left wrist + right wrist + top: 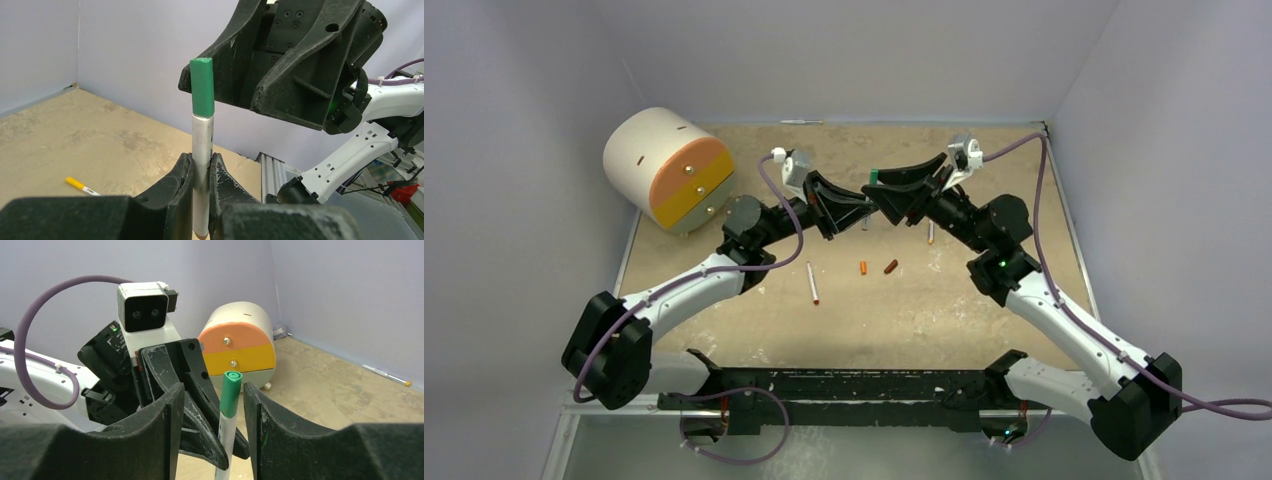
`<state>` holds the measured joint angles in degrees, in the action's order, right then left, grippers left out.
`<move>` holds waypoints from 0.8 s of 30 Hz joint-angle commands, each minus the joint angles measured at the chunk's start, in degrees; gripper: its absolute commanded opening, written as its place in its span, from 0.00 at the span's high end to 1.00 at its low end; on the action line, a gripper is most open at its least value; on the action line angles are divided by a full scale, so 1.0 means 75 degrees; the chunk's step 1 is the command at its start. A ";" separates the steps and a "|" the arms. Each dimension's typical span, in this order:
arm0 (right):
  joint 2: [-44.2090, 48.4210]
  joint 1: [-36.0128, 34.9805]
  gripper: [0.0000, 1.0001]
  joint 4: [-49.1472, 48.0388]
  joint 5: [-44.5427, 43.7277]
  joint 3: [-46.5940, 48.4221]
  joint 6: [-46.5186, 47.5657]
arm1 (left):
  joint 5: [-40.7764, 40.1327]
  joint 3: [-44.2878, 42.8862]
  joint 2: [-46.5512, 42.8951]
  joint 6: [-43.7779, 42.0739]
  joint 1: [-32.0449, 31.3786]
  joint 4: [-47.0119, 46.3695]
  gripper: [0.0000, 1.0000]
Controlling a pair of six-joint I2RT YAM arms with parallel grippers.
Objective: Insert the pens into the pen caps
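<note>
Centre of the top view, both arms meet above the table [904, 320], nose to nose. The left claw [201, 175] is clamped tight on a pen [202, 145], white barrel pinched between both fingers and standing upright. The green cap [202, 87] sits on the pen's top end, its lower rim against the barrel. The right claw [212, 400] is a little under half open. In its own view the cap stands in the gap between the fingers, nearer the right-hand one, with daylight on both sides, so it grips nothing. Below the claws in the top view, a loose pen [812, 283] lies on the table. Just right of it are an orange cap [863, 267] and a dark cap [891, 266], side by side but apart. A third pen [930, 233] lies beneath the right arm. Upper left, a cream drum [669, 170] with an orange and yellow face rests on its side.
</note>
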<state>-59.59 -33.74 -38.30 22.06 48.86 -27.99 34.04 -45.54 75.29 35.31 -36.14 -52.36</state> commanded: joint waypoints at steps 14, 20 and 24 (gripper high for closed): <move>0.0131 -0.0005 0.57 0.0392 0.0416 0.0810 0.0410 | 0.0915 -0.0229 0.0037 0.0416 -0.0043 -0.1235 1.00; 0.0116 -0.0005 0.64 0.0253 0.0727 0.0815 0.0326 | 0.1058 -0.0241 0.0114 0.0523 -0.0045 -0.1359 1.00; 0.0088 -0.0010 0.64 0.0143 0.0823 0.0809 0.0235 | 0.1115 -0.0244 0.0157 0.0542 -0.0045 -0.1367 1.00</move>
<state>-59.51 -33.74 -33.71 25.78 52.38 -25.96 40.86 -45.54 76.12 38.48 -36.14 -59.13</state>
